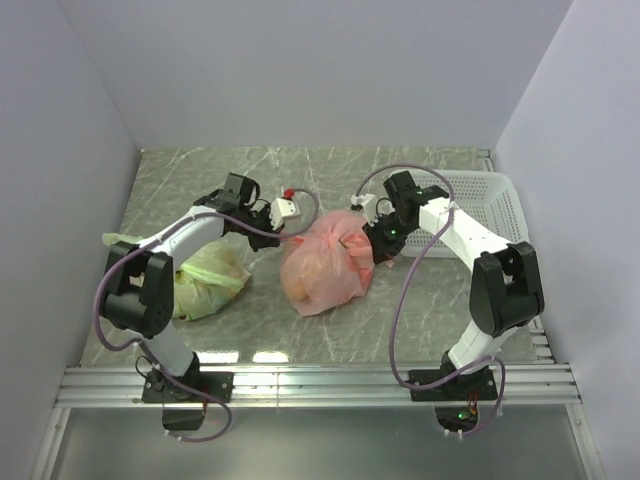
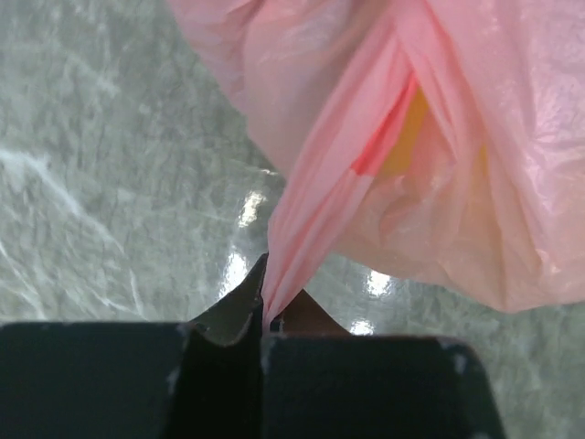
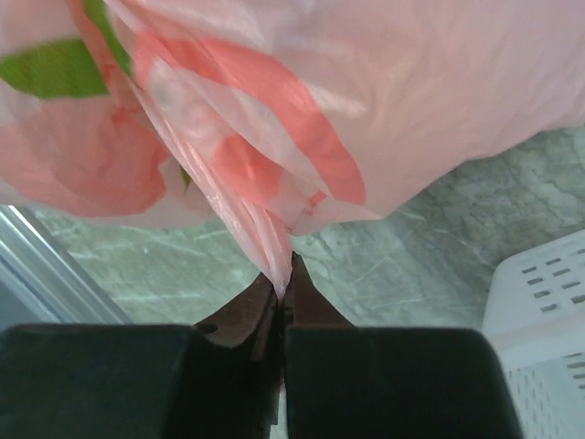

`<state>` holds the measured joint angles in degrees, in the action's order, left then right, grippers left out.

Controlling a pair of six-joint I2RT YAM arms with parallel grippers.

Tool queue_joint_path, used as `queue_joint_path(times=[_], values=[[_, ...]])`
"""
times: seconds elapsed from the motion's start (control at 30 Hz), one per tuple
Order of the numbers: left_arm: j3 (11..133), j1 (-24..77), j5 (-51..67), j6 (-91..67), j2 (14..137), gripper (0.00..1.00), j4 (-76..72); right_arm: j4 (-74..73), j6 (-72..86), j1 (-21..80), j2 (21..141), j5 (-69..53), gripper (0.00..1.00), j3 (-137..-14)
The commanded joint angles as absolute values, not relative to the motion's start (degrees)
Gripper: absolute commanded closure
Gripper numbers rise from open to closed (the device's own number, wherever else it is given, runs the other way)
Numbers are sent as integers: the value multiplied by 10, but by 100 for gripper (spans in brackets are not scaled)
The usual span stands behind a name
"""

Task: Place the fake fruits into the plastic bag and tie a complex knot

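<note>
Pinching strips of the plastic bag (image 1: 322, 268) in left gripper (image 2: 266, 302) and right gripper (image 3: 283, 291) (yellow fake fruit (image 2: 409, 133) inside), midway between side edges.

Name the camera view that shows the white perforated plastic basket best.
Top external: the white perforated plastic basket appears nearly whole at far right, with its open top and slotted walls visible. The right wrist view catches only one corner of it at lower right. The left wrist view shows none of it.
</note>
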<state>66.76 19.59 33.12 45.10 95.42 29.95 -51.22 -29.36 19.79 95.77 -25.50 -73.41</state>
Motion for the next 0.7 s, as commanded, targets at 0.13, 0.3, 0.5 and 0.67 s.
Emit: queue_joint_path(times=[0.13,0.3,0.5,0.67], values=[[605,93,269,303,859,100,258,-437,-234,128,892,-219,100,-672],[577,7,239,270,817,100,247,-417,-236,74,867,-192,100,-641],[562,-32,233,288,828,100,263,-398,-252,53,868,-178,100,-599],[581,-17,265,280,859,100,289,-407,-221,90,889,-219,100,-627]])
